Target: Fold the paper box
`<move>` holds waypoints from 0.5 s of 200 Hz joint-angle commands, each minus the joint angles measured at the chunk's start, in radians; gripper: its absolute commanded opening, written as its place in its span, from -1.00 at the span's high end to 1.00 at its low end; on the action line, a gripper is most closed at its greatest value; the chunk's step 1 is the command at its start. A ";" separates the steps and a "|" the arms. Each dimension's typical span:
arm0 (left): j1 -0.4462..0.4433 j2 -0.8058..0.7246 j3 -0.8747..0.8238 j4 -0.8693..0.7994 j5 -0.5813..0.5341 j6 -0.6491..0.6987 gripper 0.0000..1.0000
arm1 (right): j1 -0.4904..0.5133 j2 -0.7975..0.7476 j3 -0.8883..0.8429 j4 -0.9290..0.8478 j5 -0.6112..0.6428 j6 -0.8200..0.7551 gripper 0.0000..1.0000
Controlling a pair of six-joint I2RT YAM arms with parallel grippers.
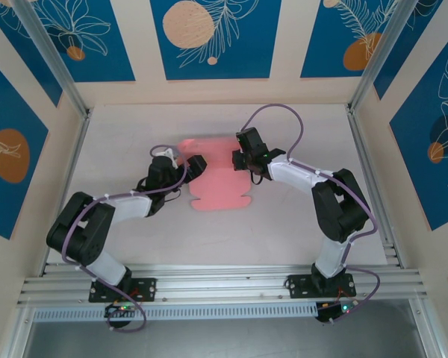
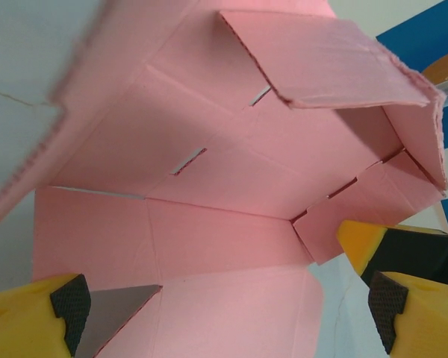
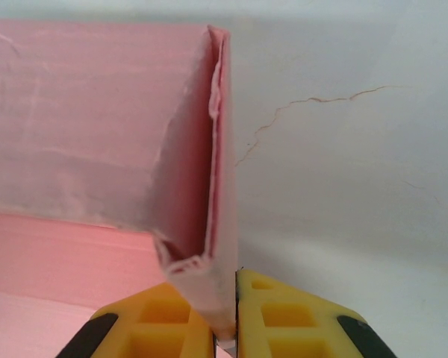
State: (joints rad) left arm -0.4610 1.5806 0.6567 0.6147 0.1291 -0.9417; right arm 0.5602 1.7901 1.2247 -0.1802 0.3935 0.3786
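Bolted arm bases sit at the near edge in the top view; beyond them the paper box [image 1: 218, 190], a pink cut-out partly folded, lies in the middle of the table [image 1: 306, 216], with the left hand [image 1: 196, 165] at its left edge and the right hand [image 1: 240, 159] at its far right corner. From the left wrist, yellow fingers [image 2: 30, 321] stand wide apart, gripping nothing, with pink panels and raised flaps between and beyond them. From the right wrist, the right hand [image 3: 225, 317] is pinched tight on an upright folded flap of the box
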 commanded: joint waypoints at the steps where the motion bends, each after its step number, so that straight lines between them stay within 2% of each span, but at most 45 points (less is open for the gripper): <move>1: -0.017 -0.001 -0.001 0.048 -0.042 -0.017 -0.93 | 0.008 0.009 0.024 0.016 0.013 0.024 0.72; 19: -0.028 -0.017 0.001 0.011 -0.065 -0.019 -0.92 | 0.007 0.012 0.025 0.015 0.013 0.024 0.72; 40: -0.058 -0.068 0.001 -0.114 -0.165 -0.017 -0.88 | 0.008 0.013 0.025 0.015 0.012 0.026 0.72; 61: -0.070 -0.108 -0.022 -0.144 -0.234 -0.023 -0.87 | 0.008 0.012 0.025 0.015 0.011 0.025 0.72; 100: -0.070 -0.078 -0.004 -0.130 -0.213 -0.020 -0.93 | 0.011 0.006 0.025 0.015 0.005 0.025 0.72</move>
State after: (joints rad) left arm -0.5259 1.4876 0.6468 0.5049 -0.0612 -0.9531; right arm 0.5625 1.7901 1.2247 -0.1802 0.3935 0.3855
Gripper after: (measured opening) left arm 0.958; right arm 0.142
